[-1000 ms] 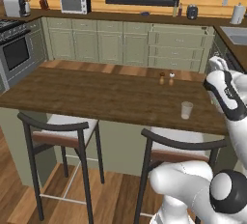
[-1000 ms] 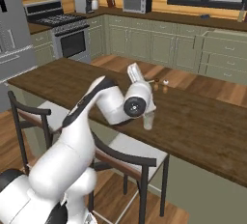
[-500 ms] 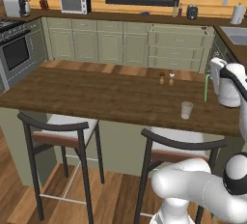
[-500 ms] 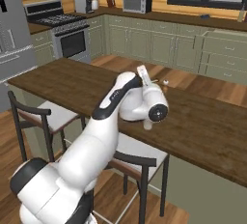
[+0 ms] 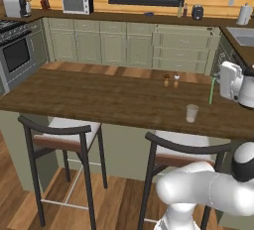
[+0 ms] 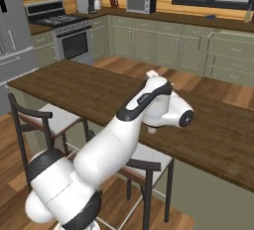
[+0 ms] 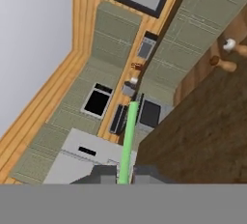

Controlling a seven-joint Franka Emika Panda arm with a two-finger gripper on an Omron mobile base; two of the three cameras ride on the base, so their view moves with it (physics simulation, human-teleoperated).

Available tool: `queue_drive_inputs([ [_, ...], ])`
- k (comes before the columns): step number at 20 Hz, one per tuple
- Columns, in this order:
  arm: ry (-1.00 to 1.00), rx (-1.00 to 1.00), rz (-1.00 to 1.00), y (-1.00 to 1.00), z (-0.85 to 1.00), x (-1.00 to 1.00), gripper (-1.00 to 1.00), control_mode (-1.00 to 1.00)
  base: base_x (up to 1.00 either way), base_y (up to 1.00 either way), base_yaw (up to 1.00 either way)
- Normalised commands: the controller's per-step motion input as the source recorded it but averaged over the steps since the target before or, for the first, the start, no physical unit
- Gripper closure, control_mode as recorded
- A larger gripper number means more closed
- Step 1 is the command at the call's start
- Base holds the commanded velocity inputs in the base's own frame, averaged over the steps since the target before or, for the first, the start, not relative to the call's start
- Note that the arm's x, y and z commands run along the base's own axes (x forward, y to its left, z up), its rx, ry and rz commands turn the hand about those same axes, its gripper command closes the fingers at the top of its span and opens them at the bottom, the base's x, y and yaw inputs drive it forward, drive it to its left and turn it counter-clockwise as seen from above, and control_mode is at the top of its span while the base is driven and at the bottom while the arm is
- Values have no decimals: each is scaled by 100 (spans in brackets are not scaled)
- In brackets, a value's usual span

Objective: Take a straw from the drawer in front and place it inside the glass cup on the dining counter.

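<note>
**One straw in claw, cup not reached**

Left base: straw (image 5: 211, 90) upright beside glass cup (image 5: 192, 113) on worktop (image 5: 99, 97).

Hand: claw (image 7: 124, 174) clamped on its end. Light, stiff, slippery; probably pivots, so hold firm.

On the dining counter (image 5: 99, 97) we count one glass cup (image 5: 192, 113) and two brown shakers (image 5: 171, 81); two stools (image 5: 64, 130) stand before it.
</note>
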Motion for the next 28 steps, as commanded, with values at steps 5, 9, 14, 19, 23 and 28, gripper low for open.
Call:
queue_drive_inputs([
  [5,0,0,19,5,-10,33,100,-100,0,0,0],
  [9,0,0,16,0,-22,20,100,-100,0,0,0],
  [14,5,0,15,0,-27,6,100,-100,0,0,0],
  [19,0,0,14,0,-29,14,100,-100,0,0,0],
  [23,0,0,13,0,-21,27,100,-100,0,0,0],
  [28,0,0,15,0,-13,30,100,-100,0,0,0],
])
